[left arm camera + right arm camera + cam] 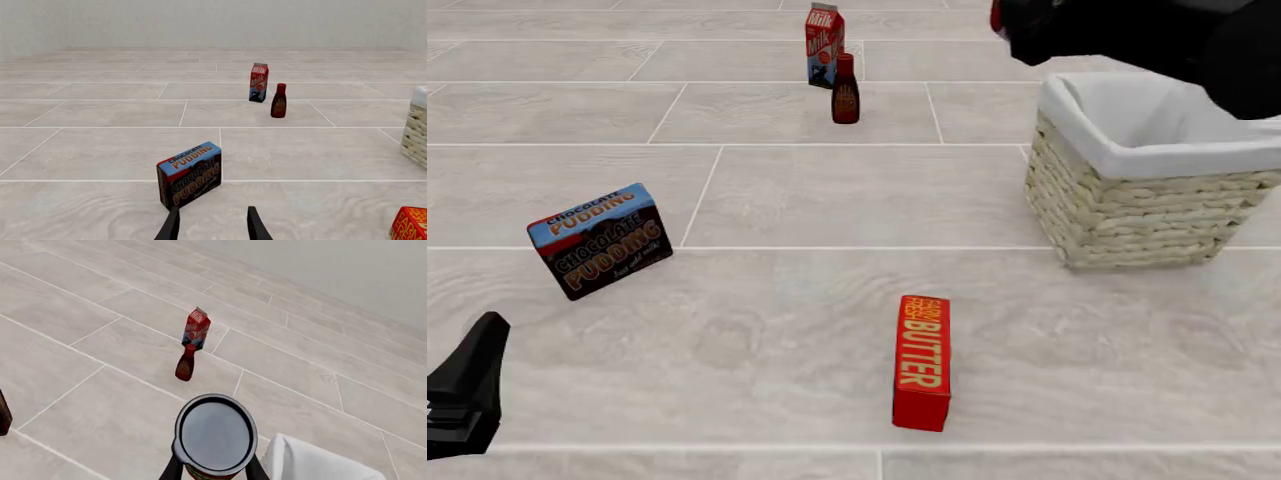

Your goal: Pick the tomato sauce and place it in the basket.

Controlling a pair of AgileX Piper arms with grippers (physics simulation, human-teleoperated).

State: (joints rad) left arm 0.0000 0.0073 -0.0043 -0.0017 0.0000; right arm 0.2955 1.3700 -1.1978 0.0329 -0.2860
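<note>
1. While the right hand point(215, 471) is gripping the tomato sauce point(215, 436) between its two fingers, the carrying step is under way: the can is riding well above the table, clear of everything on it.
2. Seen from the right wrist, the can is showing its dark metallic top face-on, with a thin strip of red and green label just peeking out below; the white lining of the basket point(313, 460) is sitting close beside it.
3. From the front, the right arm is appearing only as a dark mass near the basket point(1134, 215), above its far rim, so the can itself is hidden there.
4. Judging by this, the next move is calling for bringing the can squarely over the basket's opening, lowering it inside the cloth lining, and only then letting go, so that it is not tipping off the rim.
5. The left hand point(212, 227) is idling low by the chocolate pudding box point(190, 174), its fingers parted and gripping nothing.
6. The milk carton point(823, 45), the dark bottle point(845, 90) and the butter box point(922, 362) are standing apart from the route.
</note>
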